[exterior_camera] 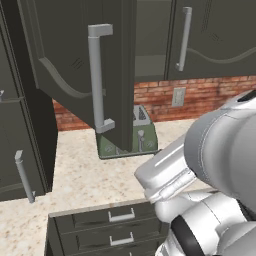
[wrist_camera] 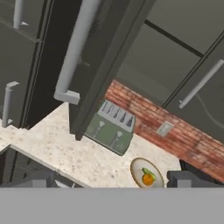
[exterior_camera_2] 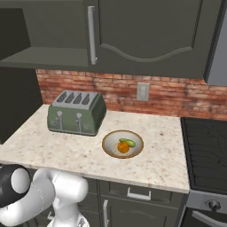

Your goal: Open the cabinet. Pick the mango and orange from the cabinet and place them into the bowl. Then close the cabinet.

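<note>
Left door of the cabinet point(exterior_camera: 75, 65) hung open, its arched dark grey panel and silver bar handle point(exterior_camera: 97, 80) smooth and matte. The gripper point(wrist_camera: 111, 177) stood wide, holding nothing. Rightward, the mango point(exterior_camera_2: 127, 142) and orange point(exterior_camera_2: 123, 147) lay touching in the tan-rimmed bowl point(exterior_camera_2: 111, 148) beside the green toaster point(exterior_camera_2: 77, 113). Closing looked next: push that door.

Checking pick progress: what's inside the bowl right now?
The bowl on the counter holds the orange and the green-yellow mango, lying against each other. Bare cream surface shows around them. The patch of bowl beneath the fruit is covered.
</note>
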